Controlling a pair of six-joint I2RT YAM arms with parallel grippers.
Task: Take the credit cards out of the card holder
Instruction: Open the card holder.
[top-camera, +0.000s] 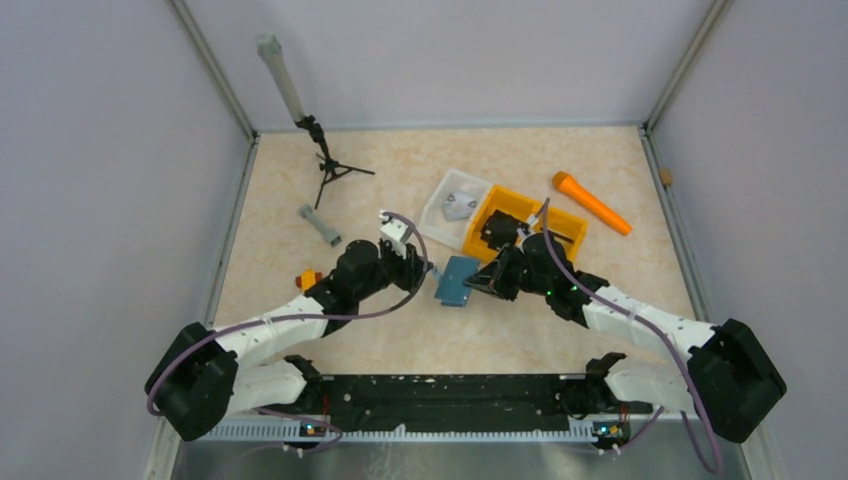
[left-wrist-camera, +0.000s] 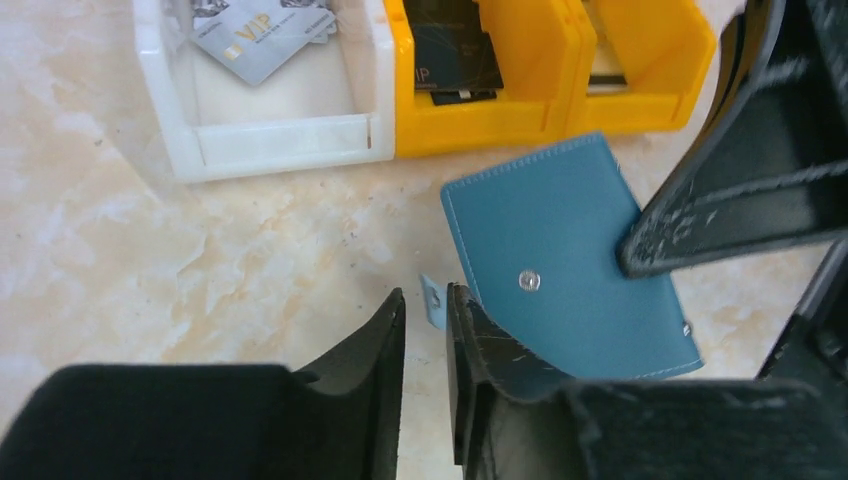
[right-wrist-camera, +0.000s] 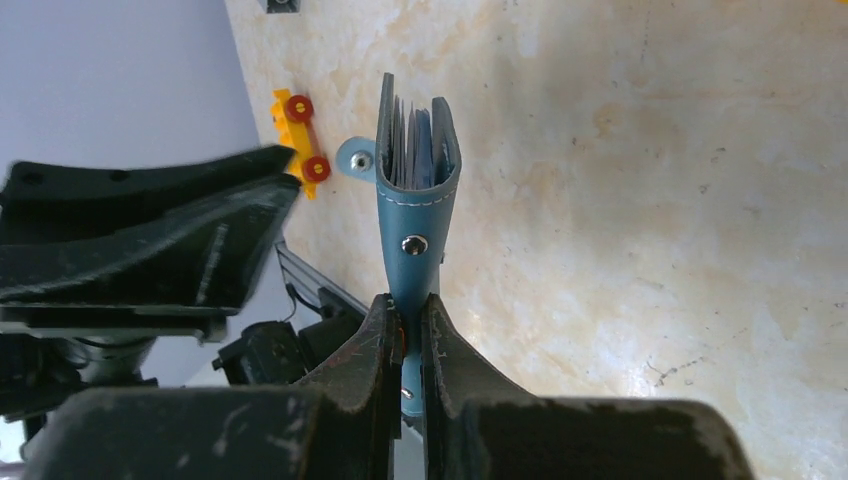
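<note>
The teal-blue card holder (top-camera: 457, 281) stands on its edge between my two grippers, its snap facing the left wrist camera (left-wrist-camera: 560, 270). My right gripper (right-wrist-camera: 405, 310) is shut on its lower edge. Several credit cards (right-wrist-camera: 412, 150) show edge-on inside its spread top. My left gripper (left-wrist-camera: 425, 300) is open by a narrow gap with bare table showing between the fingers. The holder's pale strap tab (left-wrist-camera: 432, 300) sits just beyond its tips. Several grey VIP cards lie in the white tray and several dark cards (left-wrist-camera: 455, 55) in the orange bin.
The white tray (top-camera: 438, 216) and orange divided bin (top-camera: 575, 226) stand just behind the holder. An orange tool (top-camera: 590, 202) lies at the back right. A small tripod (top-camera: 330, 165), a grey cylinder (top-camera: 320, 225) and an orange toy car (top-camera: 307, 280) are on the left.
</note>
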